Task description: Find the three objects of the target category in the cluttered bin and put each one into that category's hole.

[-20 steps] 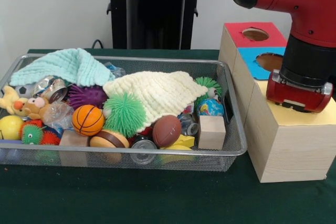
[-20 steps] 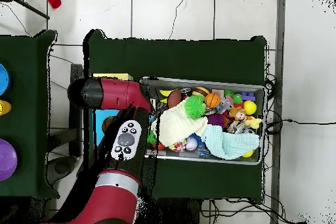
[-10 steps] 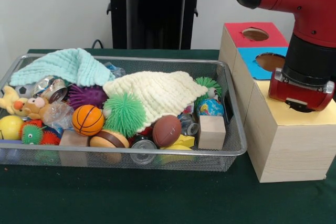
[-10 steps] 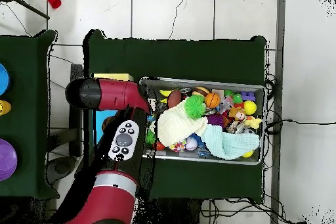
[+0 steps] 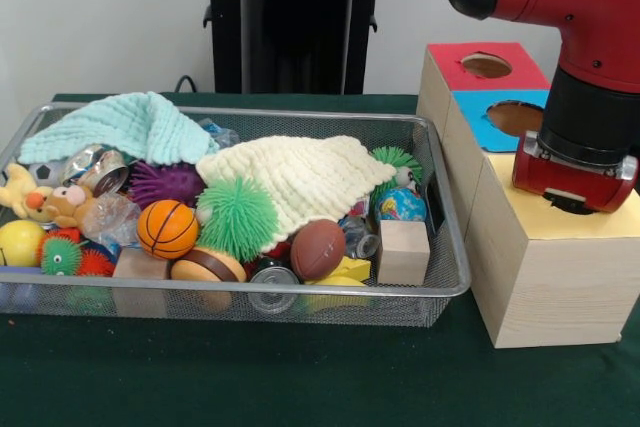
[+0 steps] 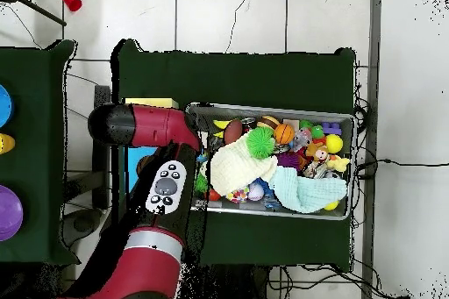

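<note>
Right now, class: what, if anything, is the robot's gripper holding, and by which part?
It cannot be told. The red and black arm's end sits over the yellow-topped pale wood box, hiding its gripper and anything held.

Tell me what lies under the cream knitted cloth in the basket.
At the edges of the cream knitted cloth a green spiky ball, a brown football and a globe-printed ball show in the wire basket. Whatever lies beneath its middle is covered.
</note>
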